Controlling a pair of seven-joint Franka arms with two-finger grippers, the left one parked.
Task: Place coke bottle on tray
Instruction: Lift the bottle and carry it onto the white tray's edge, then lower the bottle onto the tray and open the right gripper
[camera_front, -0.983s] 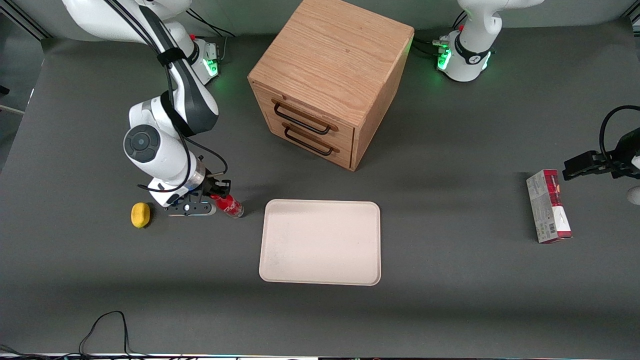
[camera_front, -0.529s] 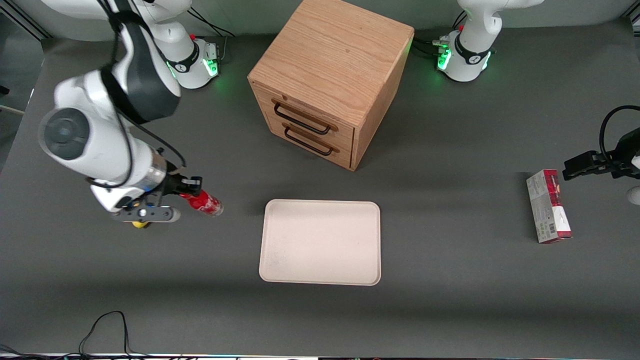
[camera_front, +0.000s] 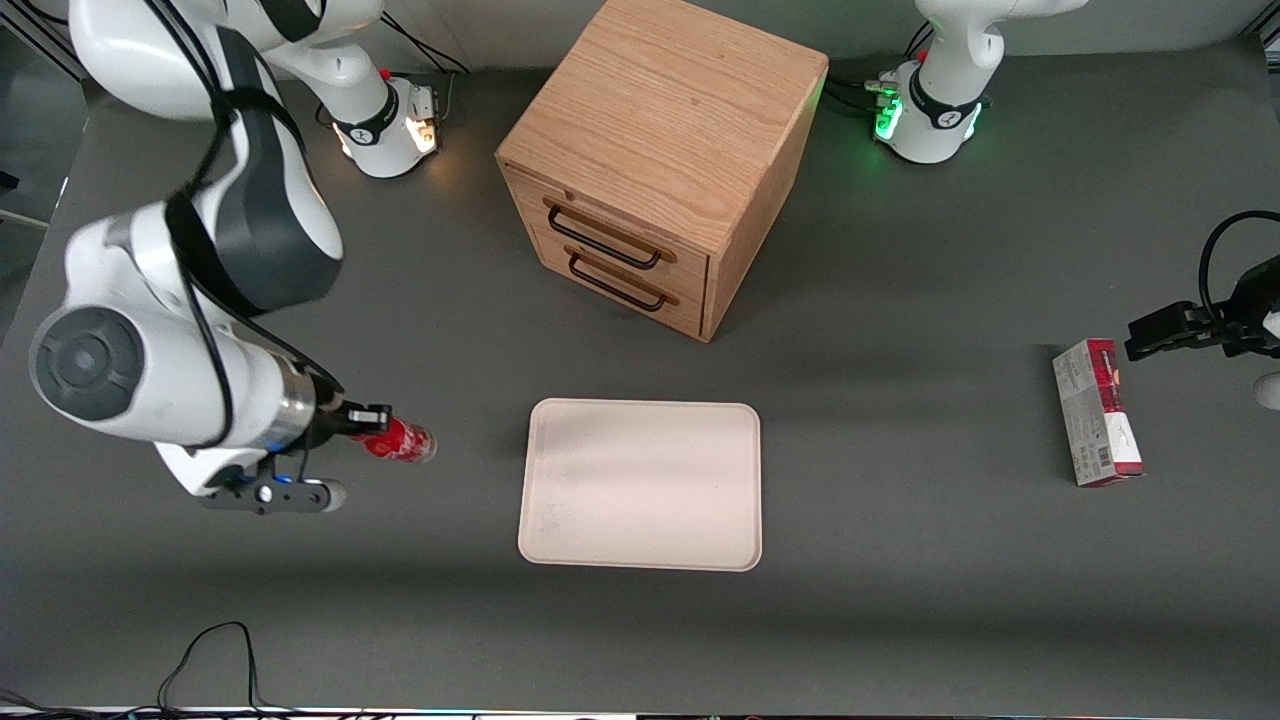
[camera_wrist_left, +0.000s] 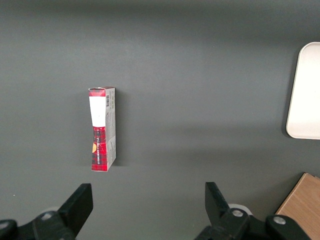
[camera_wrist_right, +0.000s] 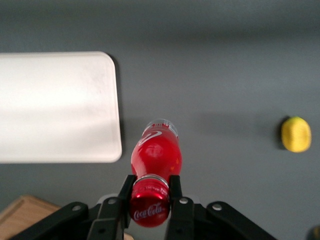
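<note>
The coke bottle (camera_front: 398, 441) (camera_wrist_right: 155, 152), red with a red cap and white script, hangs lifted off the table. My gripper (camera_front: 362, 428) (camera_wrist_right: 151, 186) is shut on its cap, a black finger on each side. The cream-beige tray (camera_front: 641, 484) (camera_wrist_right: 55, 107) lies flat on the grey table, beside the bottle toward the parked arm's end, with a gap of table between them. The tray holds nothing.
A wooden drawer box (camera_front: 655, 160) stands farther from the front camera than the tray. A red-and-grey carton (camera_front: 1096, 412) (camera_wrist_left: 102, 129) lies toward the parked arm's end. A small yellow lemon-like object (camera_wrist_right: 296, 134) rests on the table near the bottle, hidden by my arm in the front view.
My gripper has lifted the coke bottle off the table and drawn nearer the front camera. The arm now covers the yellow object in the front view.
</note>
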